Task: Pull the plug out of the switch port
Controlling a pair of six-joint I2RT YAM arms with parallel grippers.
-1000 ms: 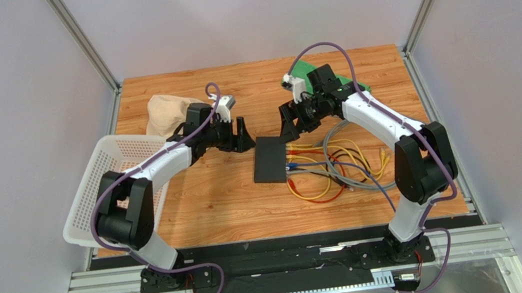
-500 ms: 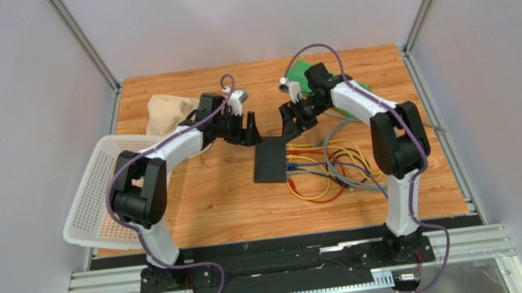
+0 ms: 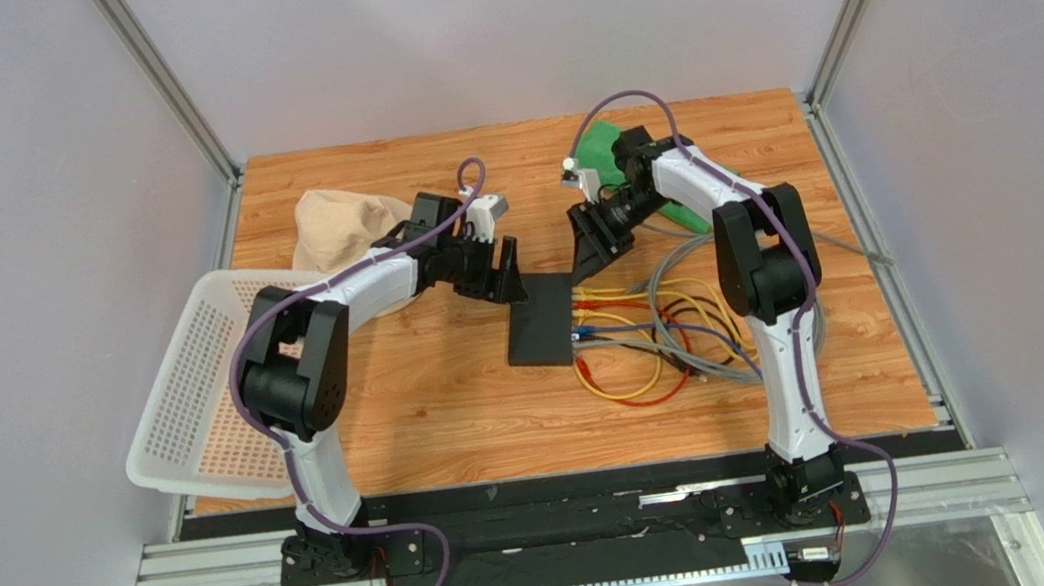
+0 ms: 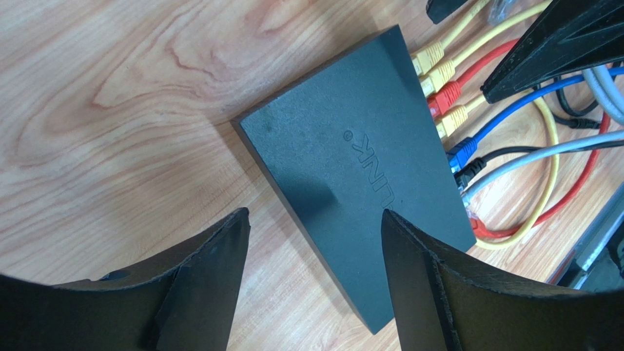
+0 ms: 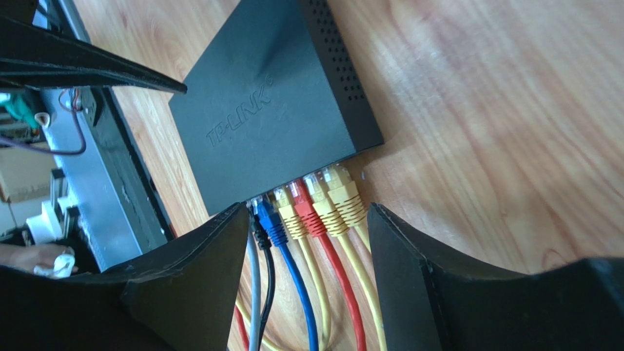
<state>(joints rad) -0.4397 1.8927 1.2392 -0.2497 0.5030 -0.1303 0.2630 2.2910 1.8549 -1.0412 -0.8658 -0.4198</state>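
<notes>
Hovering our wide, empty right claw (image 5: 307, 210) over the plugs (image 5: 326, 197), we are aiming to pinch one and brace the switch (image 4: 344, 146) with our wide left claw (image 4: 313, 218).

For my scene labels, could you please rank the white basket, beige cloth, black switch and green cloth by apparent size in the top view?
1. white basket: clearly largest.
2. beige cloth and black switch: they look alike, so unranked; the cloth is partly covered.
3. green cloth: smallest showing, but partly hidden.
</notes>
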